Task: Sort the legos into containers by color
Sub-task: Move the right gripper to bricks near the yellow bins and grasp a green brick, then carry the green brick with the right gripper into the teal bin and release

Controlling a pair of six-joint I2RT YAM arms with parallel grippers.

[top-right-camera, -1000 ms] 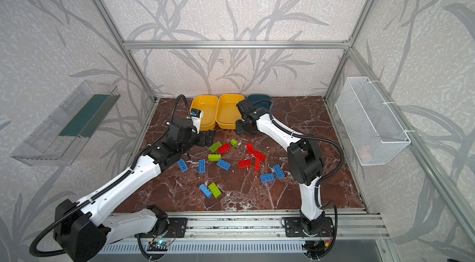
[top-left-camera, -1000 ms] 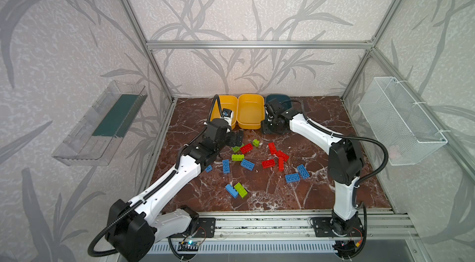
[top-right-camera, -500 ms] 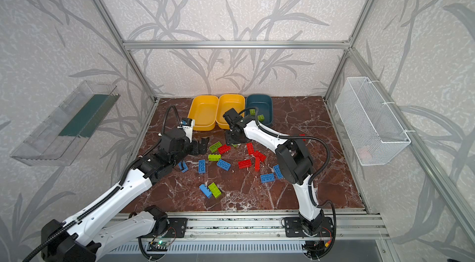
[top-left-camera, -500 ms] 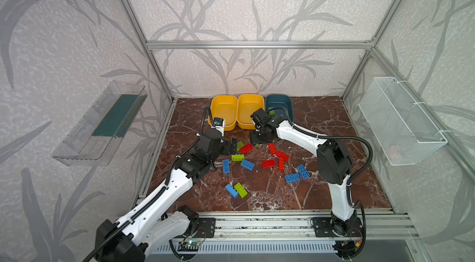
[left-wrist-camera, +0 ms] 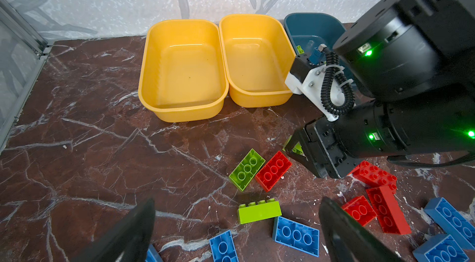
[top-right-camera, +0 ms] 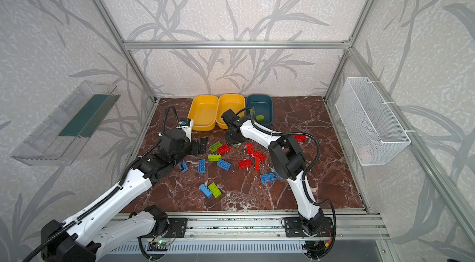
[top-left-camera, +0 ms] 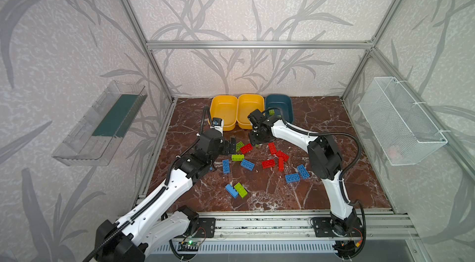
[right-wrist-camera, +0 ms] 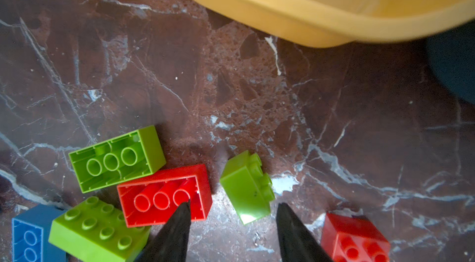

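Moved: the right arm has left the teal tub and dropped to the bricks in front of the middle yellow tub, and the left arm has drawn back from the yellow tubs toward the tabletop's left edge.
Tabletop (top-left-camera: 321,124): glossy red-brown marble pattern with white veins.
Wire basket (top-left-camera: 401,122): white mesh box on the right wall.
Clear tray (top-left-camera: 102,124): long transparent plastic trough on the left wall, with a dark green strip inside.
Tubs: smooth, shallow and rounded-rectangular, side by side at the middle of the far edge. They are the left yellow tub (top-left-camera: 223,111), the middle yellow tub (top-left-camera: 250,109) and the teal tub (top-left-camera: 281,104), which holds a lime brick (top-right-camera: 259,118).
Left gripper (left-wrist-camera: 237,201): tapered black fingers spread wide, high at the left side of the brick pile.
Right gripper (right-wrist-camera: 234,204): black fingers partly spread, with tips either side of the small lime brick (right-wrist-camera: 244,186) and not clamped on it.
Loose legos: hard, glossy, studded blocks across the middle of the tabletop.
Upturned pair: a hollow-side-up green brick (left-wrist-camera: 246,169) touches a red brick (left-wrist-camera: 273,170).
Near-edge pair: a blue brick (top-left-camera: 232,190) touches a green one (top-left-camera: 240,190).
Small lime brick: squarish, tipped on its side, just in front of the middle yellow tub.
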